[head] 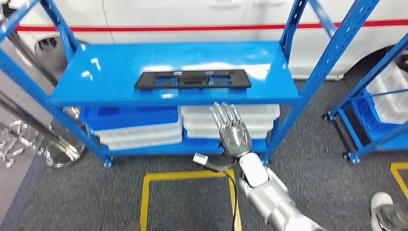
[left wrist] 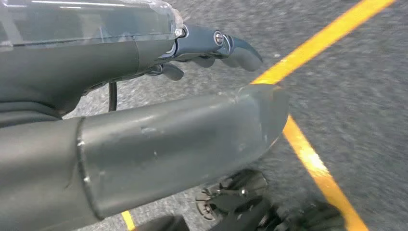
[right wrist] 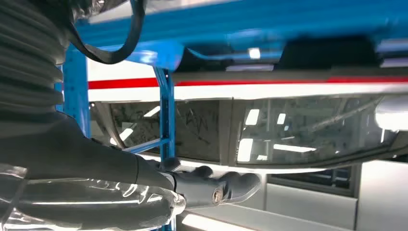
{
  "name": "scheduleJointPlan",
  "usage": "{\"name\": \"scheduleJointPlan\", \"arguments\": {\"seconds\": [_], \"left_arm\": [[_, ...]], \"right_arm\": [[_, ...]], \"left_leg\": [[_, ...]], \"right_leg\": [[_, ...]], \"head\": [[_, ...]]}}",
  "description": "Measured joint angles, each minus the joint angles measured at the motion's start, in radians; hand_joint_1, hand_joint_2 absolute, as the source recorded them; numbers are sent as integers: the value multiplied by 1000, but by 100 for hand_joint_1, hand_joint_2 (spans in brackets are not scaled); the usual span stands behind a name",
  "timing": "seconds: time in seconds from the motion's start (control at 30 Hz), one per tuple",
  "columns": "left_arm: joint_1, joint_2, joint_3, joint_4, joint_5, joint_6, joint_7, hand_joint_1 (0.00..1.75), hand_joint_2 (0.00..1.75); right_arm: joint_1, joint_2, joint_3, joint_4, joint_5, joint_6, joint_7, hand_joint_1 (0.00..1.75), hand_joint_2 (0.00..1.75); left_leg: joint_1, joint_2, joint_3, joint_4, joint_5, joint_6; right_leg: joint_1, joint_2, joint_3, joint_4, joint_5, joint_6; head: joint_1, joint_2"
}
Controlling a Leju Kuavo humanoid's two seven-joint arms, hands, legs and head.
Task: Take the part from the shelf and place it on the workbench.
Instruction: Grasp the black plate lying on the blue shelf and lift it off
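Note:
A flat black rectangular part (head: 193, 79) lies on the top board of the blue shelf (head: 120, 62), near its front edge. My right hand (head: 232, 129) is raised in front of the shelf just below that edge, fingers stretched out and apart, holding nothing. The right wrist view looks along those fingers (right wrist: 211, 185) at the shelf's front edge and a dark shape (right wrist: 327, 53) above. My left hand (left wrist: 211, 48) hangs over the grey floor with fingers stretched open and nothing in them.
White and blue bins (head: 144, 130) fill the shelf's lower level. A white vehicle with a red stripe (head: 216, 19) stands behind. A second blue rack (head: 380, 115) is at right. Yellow floor tape (head: 187, 175) marks a box. A person's shoe (head: 385, 207) is at lower right.

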Motion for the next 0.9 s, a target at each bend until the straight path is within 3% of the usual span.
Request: {"name": "scheduleJointPlan", "arguments": {"seconds": [0.07,0.1,0.13,0.17,0.2,0.27,0.3,0.33,0.43,0.5,0.6,0.63,0.67,0.73,0.77,0.83,0.9], "left_arm": [[2,0,0,0,0,0,1,0,0],[3,0,0,0,0,0,2,0,0],[6,1,0,0,0,0,3,0,0],[8,1,0,0,0,0,4,0,0],[9,1,0,0,0,1,4,0,0],[11,2,-1,0,0,1,5,0,0],[11,3,-1,0,0,2,5,0,0],[11,3,-1,0,0,2,6,0,0],[10,2,-2,-1,2,3,7,0,0],[6,0,-2,-1,10,6,10,0,0],[3,1,-2,-1,18,11,13,0,0],[3,1,-2,-1,18,12,13,0,0],[4,1,-2,-1,18,12,13,0,0],[5,0,-2,-1,18,12,11,0,0],[4,-1,-2,-1,18,12,10,0,0],[2,-3,-2,-1,16,10,5,0,0],[1,-4,-3,-1,12,7,0,0,0]], "right_arm": [[3,0,0,1,0,0,0,0,175],[5,1,0,2,0,0,1,0,175],[7,1,0,3,0,0,1,0,175],[8,2,0,4,0,0,1,0,175],[9,3,0,5,0,0,2,0,175],[11,8,0,7,0,0,2,0,175],[12,10,0,8,0,1,2,0,175],[14,12,1,10,0,1,2,0,175],[13,16,1,8,0,0,3,0,175],[12,18,1,4,0,0,3,0,175],[18,18,1,3,0,0,3,0,175],[21,18,1,3,0,0,2,0,175],[23,18,1,3,0,0,2,0,175],[23,18,1,3,0,0,1,0,175],[22,18,1,3,0,0,-1,0,175],[21,20,1,4,0,1,-9,0,175],[20,24,4,5,0,0,-16,0,175]], "left_leg": [[0,0,-44,41,-39,-2],[0,0,-81,69,-72,-3],[0,0,-109,71,-93,-3],[0,0,-124,48,-90,-1],[-1,0,-128,0,-54,3],[-7,1,-124,-114,73,18],[-11,1,-121,-149,122,25],[-15,1,-119,-167,149,32],[-13,0,-100,-180,150,44],[-8,0,-83,-193,147,53],[-7,-1,-68,-197,133,60],[-6,-2,-61,-197,126,60],[-5,-3,-52,-197,119,58],[-3,-4,-32,-197,105,53],[-3,-4,-24,-196,99,49],[-3,-5,-20,-194,92,37],[-4,-5,-20,-187,93,22]], "right_leg": [[1,1,13,0,-12,-1],[3,3,27,-1,-25,-1],[4,5,43,-1,-39,-1],[6,6,61,0,-53,-1],[8,7,80,0,-67,1],[11,9,110,-1,-95,6],[13,10,119,0,-106,11],[13,11,125,0,-115,16],[14,10,133,11,-122,30],[10,8,95,84,-144,41],[-3,5,-24,255,-208,59],[-7,4,-50,276,-206,64],[-11,3,-60,263,-181,66],[-15,0,-34,147,-82,67],[-13,-1,-17,86,-49,64],[-6,-1,0,19,-27,52],[-3,0,4,11,-27,36]], "head": [[0,0],[0,0],[0,0],[0,0],[0,0],[0,0],[0,0],[0,0],[0,0],[0,0],[0,0],[0,0],[0,0],[0,0],[0,0],[0,0],[0,0]]}}
